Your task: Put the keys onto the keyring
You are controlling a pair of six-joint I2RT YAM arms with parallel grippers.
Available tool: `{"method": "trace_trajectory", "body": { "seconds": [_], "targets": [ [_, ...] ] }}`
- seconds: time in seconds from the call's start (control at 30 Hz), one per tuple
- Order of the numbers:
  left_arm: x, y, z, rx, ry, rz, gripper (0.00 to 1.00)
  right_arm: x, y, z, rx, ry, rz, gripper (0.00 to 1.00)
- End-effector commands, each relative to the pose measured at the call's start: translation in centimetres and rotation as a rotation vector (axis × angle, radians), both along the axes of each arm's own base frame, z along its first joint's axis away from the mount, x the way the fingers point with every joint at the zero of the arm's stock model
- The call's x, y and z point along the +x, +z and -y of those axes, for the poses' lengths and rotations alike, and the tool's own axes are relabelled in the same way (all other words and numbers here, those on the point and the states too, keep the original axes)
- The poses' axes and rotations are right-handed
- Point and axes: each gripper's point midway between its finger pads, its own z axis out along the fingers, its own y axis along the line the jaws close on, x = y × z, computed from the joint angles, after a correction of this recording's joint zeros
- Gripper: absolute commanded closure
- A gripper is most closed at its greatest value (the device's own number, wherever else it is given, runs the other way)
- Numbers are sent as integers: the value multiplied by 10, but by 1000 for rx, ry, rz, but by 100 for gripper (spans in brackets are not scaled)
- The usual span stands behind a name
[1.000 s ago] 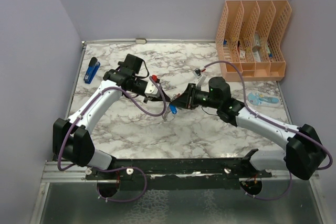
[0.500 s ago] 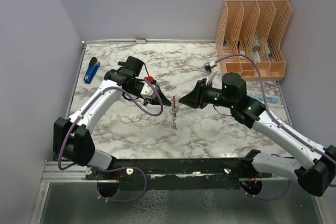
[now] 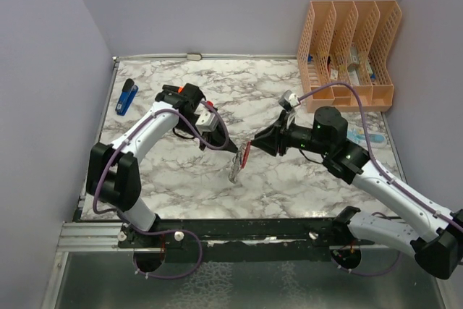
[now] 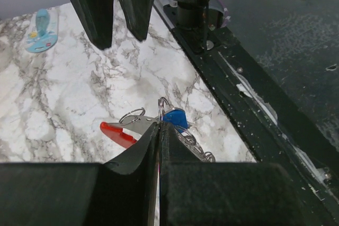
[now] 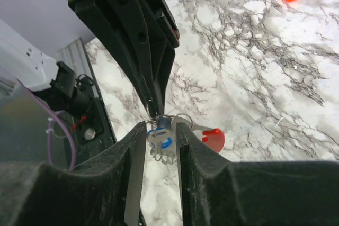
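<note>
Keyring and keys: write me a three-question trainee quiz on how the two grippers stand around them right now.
1. True or false: the left gripper is shut on the keyring.
2. Pick one. The blue key sits: A) far from both grippers; B) at the fingertips of the left gripper; C) out of sight in every view.
3. Fill in: the coloured crescent of the keyring is ___.

Key: 1 true; 2 B; 3 red.
</note>
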Motion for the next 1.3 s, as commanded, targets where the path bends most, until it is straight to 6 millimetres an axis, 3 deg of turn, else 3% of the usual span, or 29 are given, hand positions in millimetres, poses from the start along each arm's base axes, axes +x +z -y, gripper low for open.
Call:
{"method": "trace_trajectory", "body": {
  "seconds": [0.0, 0.53, 0.73, 1.27],
  "targets": [
    [-9, 21, 6, -108, -8, -171, 100, 2, -4, -9, -1, 74, 125, 72],
    [3, 22, 12, -140, 3, -223, 100, 8, -22, -25, -20, 93, 173, 78],
    [5, 24, 13, -139, 2, -225, 100, 3, -25, -34, -42, 74, 210, 72],
    [2, 29, 12, -140, 0, -223, 100, 2, -36, -33, -48, 63, 195, 75]
  ]
}}
